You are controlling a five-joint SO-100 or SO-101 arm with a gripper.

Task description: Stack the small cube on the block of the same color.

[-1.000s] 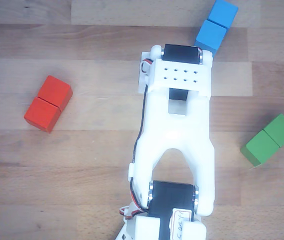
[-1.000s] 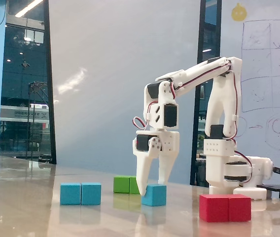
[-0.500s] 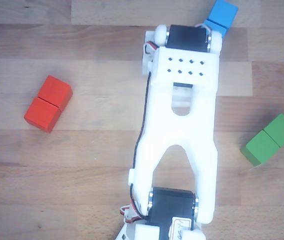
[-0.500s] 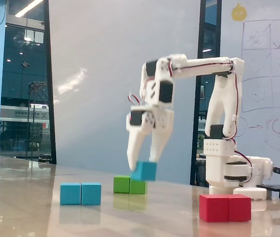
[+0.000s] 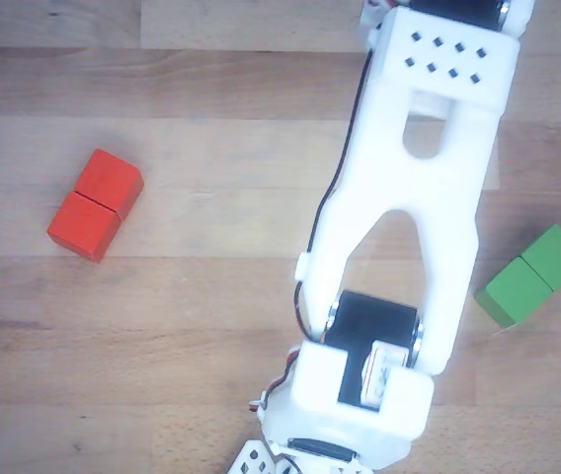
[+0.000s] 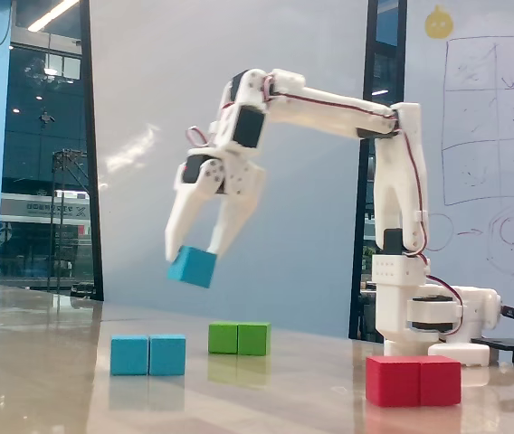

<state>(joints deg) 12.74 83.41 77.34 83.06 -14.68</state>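
In the fixed view my gripper (image 6: 194,252) is shut on the small light-blue cube (image 6: 192,267) and holds it in the air, tilted. The cube hangs well above the table, above and a little right of the oblong blue block (image 6: 148,354), which lies flat with a seam across its middle. In the other view the white arm (image 5: 409,227) crosses the picture from top to bottom. The gripper tips, the cube and the blue block are out of that view.
A green oblong block (image 6: 239,338) lies behind the blue block; it shows at the right in the other view (image 5: 531,276). A red oblong block (image 6: 414,380) lies near the arm's base (image 6: 433,316); it shows at the left in the other view (image 5: 95,203).
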